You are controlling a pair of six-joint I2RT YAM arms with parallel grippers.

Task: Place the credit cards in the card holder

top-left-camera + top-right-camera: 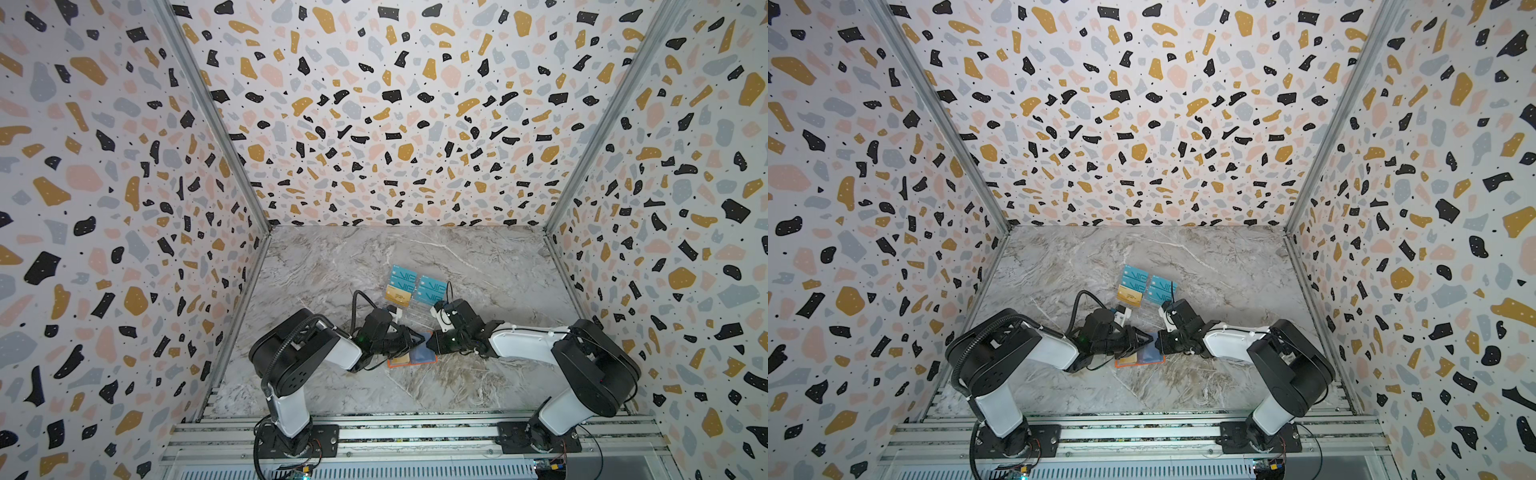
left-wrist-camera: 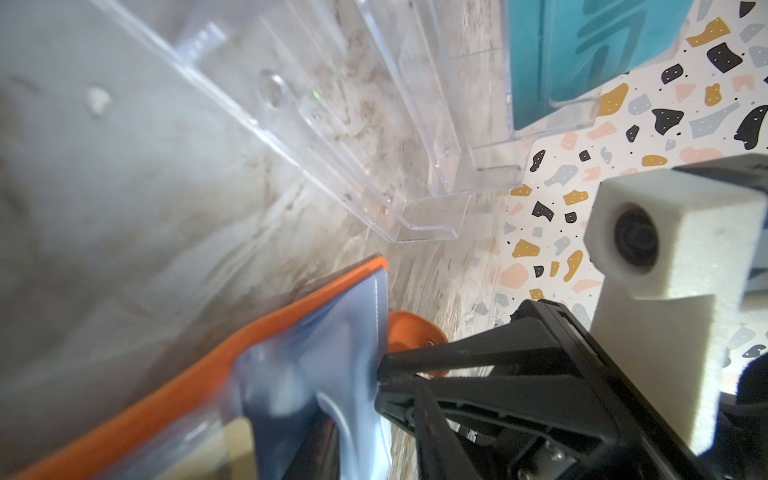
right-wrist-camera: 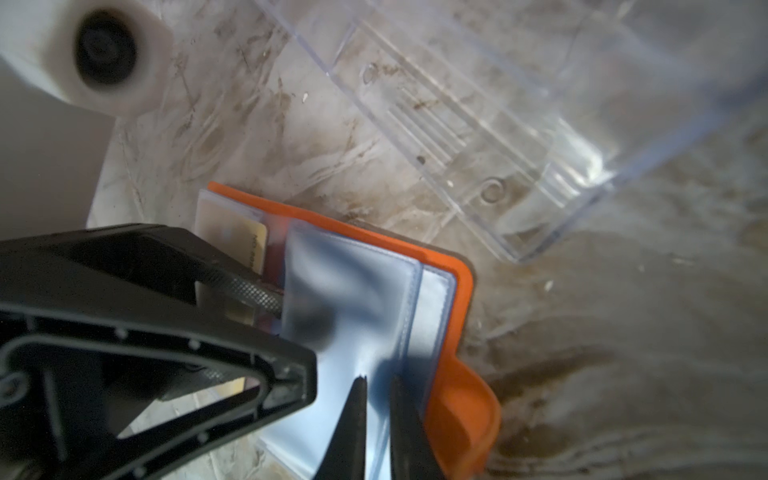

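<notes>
The orange card holder (image 1: pixel 409 362) (image 1: pixel 1138 362) lies open on the marble between both arms, its bluish sleeves up. In the right wrist view my right gripper (image 3: pixel 377 386) is shut on the edge of one sleeve leaf (image 3: pixel 353 291) and lifts it off the card holder (image 3: pixel 453 332). My left gripper (image 3: pixel 293 328) has its fingers a little apart, one tip under that leaf. A gold credit card (image 3: pixel 249 245) sits in the holder's other pocket. More credit cards, teal (image 1: pixel 432 286) and gold (image 1: pixel 398 294), rest on the stand behind.
A clear acrylic tiered stand (image 1: pixel 411 313) (image 2: pixel 374 124) (image 3: pixel 519 145) stands just beyond the card holder, close to both grippers. Terrazzo-patterned walls (image 1: pixel 124 208) close in the marble table (image 1: pixel 478 257) on three sides. An aluminium rail (image 1: pixel 415 432) runs along the front.
</notes>
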